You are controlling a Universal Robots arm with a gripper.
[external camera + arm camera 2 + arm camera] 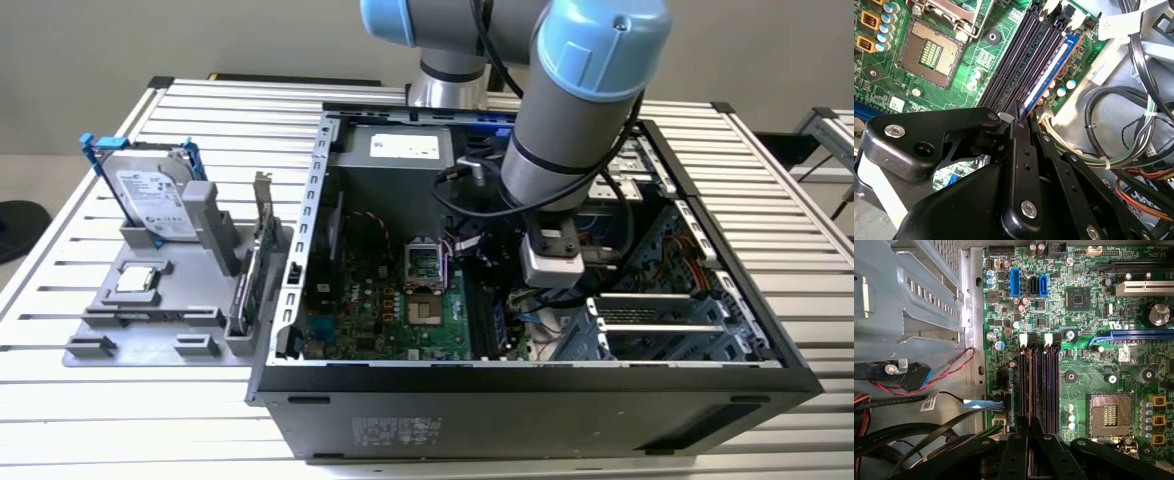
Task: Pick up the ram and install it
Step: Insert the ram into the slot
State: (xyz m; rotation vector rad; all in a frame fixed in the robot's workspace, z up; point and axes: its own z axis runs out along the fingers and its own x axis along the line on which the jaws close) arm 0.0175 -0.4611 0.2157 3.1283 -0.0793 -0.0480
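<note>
Your gripper (1021,117) sits inside the open computer case (534,375), jaws clamped on the ram (1051,75), which stands edge-down in a memory slot (1050,385) on the motherboard (1094,370).

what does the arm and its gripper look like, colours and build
The arm is built of thick silver-grey tubes with light blue caps on the joints, and a black cable loops beside its lower segment. A silver block sits at the wrist. The gripper is matte black, made of flat linkage bars joined by silver screws and pivot pins, narrowing to slim black fingertips.
</note>
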